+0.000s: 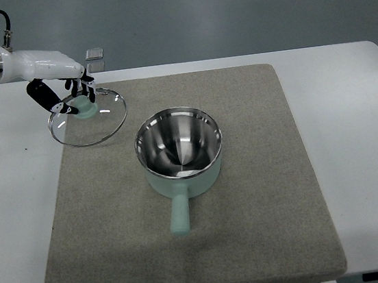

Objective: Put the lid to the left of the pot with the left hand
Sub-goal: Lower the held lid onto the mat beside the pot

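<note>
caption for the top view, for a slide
Left hand grips the glass lid by its knob, left of the open pot.

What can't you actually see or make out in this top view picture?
- Lid knob: partly covered by the left hand, whose fingers close on it.
- Whether the lid touches the mat or hangs above it: not settled from overhead.
- Right arm: out of frame.
- Two small grey blocks behind the hand: too small to identify.
</note>
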`<state>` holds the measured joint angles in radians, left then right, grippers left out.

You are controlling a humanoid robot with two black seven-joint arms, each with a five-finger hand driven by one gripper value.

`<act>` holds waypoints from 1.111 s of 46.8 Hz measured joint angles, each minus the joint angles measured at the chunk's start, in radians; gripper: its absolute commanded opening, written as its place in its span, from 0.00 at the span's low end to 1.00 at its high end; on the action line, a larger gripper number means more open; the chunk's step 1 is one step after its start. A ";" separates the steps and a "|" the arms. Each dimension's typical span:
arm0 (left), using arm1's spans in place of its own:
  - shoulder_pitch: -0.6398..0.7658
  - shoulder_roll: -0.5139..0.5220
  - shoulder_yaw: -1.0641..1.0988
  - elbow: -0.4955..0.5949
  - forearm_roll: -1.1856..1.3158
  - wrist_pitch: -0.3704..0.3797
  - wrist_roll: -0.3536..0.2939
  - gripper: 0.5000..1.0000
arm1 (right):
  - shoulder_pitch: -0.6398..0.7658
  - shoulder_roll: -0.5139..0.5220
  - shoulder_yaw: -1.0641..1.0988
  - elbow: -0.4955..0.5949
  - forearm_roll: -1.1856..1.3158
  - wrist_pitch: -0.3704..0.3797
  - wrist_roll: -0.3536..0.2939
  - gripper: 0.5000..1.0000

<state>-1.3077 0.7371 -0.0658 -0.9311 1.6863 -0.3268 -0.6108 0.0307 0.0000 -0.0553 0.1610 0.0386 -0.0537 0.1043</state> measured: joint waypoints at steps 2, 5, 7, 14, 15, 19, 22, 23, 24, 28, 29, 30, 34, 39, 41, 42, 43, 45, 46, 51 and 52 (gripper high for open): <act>0.010 0.000 0.001 0.000 0.000 0.001 0.000 0.00 | 0.000 0.000 0.000 0.000 0.000 0.000 0.000 0.85; 0.022 0.000 0.001 0.000 0.000 0.005 0.000 0.00 | 0.000 0.000 0.000 0.000 0.000 0.000 0.000 0.85; 0.028 -0.001 0.001 0.000 0.000 0.011 0.000 0.00 | 0.000 0.000 0.000 0.000 0.000 0.000 0.000 0.85; 0.050 -0.006 0.001 0.006 0.000 0.053 0.000 0.00 | 0.000 0.000 0.000 0.000 0.000 0.000 0.000 0.84; 0.053 -0.007 0.001 0.007 0.000 0.056 0.000 0.00 | 0.000 0.000 0.000 0.000 0.000 0.000 0.000 0.85; 0.057 -0.011 0.001 0.011 -0.003 0.061 0.000 0.00 | 0.000 0.000 0.000 0.000 0.000 0.000 0.000 0.85; 0.057 -0.013 0.000 0.019 -0.016 0.062 0.000 0.00 | 0.000 0.000 0.000 0.000 0.000 0.000 0.000 0.85; 0.057 -0.014 0.000 0.021 -0.025 0.063 0.000 0.00 | 0.000 0.000 0.000 0.000 0.000 0.000 0.000 0.85; 0.057 -0.015 0.000 0.023 -0.032 0.063 0.000 0.00 | 0.000 0.000 0.000 0.000 0.000 0.000 0.000 0.84; 0.067 -0.016 0.001 0.025 -0.047 0.064 0.000 0.00 | 0.000 0.000 0.000 0.000 0.000 0.000 0.000 0.85; 0.069 -0.016 0.002 0.025 -0.047 0.065 0.000 0.00 | 0.000 0.000 0.000 0.000 0.000 0.000 0.000 0.85; 0.072 -0.016 0.002 0.025 -0.048 0.066 0.000 0.00 | 0.000 0.000 0.000 0.000 0.000 0.000 0.000 0.85; 0.076 -0.017 0.003 0.026 -0.048 0.068 0.000 0.00 | 0.000 0.000 0.000 0.000 0.000 0.000 0.000 0.85; 0.076 -0.018 0.009 0.031 -0.045 0.088 0.000 0.00 | 0.000 0.000 0.000 0.000 0.000 0.000 0.000 0.85; 0.076 -0.018 0.012 0.036 -0.043 0.101 0.000 0.00 | 0.000 0.000 0.000 0.000 0.000 0.000 0.000 0.85; 0.076 -0.018 0.013 0.039 -0.043 0.105 0.000 0.00 | 0.000 0.000 0.000 0.000 0.000 0.000 0.000 0.85; 0.076 -0.018 0.013 0.041 -0.042 0.108 0.000 0.00 | 0.000 0.000 0.000 0.000 0.000 0.000 0.000 0.85; 0.077 -0.018 0.014 0.046 -0.042 0.111 0.000 0.00 | 0.000 0.000 0.000 0.000 0.000 0.000 0.000 0.85; 0.078 -0.018 0.014 0.048 -0.042 0.111 0.000 0.00 | -0.001 0.000 0.000 0.000 0.000 0.000 0.000 0.84; 0.090 -0.018 0.014 0.051 -0.042 0.112 0.000 0.00 | 0.000 0.000 0.000 0.000 0.000 0.000 0.000 0.85; 0.091 -0.019 0.014 0.053 -0.042 0.112 0.000 0.00 | 0.000 0.000 0.000 0.000 0.000 0.000 0.000 0.85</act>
<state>-1.2171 0.7183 -0.0521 -0.8782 1.6444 -0.2146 -0.6109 0.0305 0.0000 -0.0552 0.1611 0.0386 -0.0537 0.1043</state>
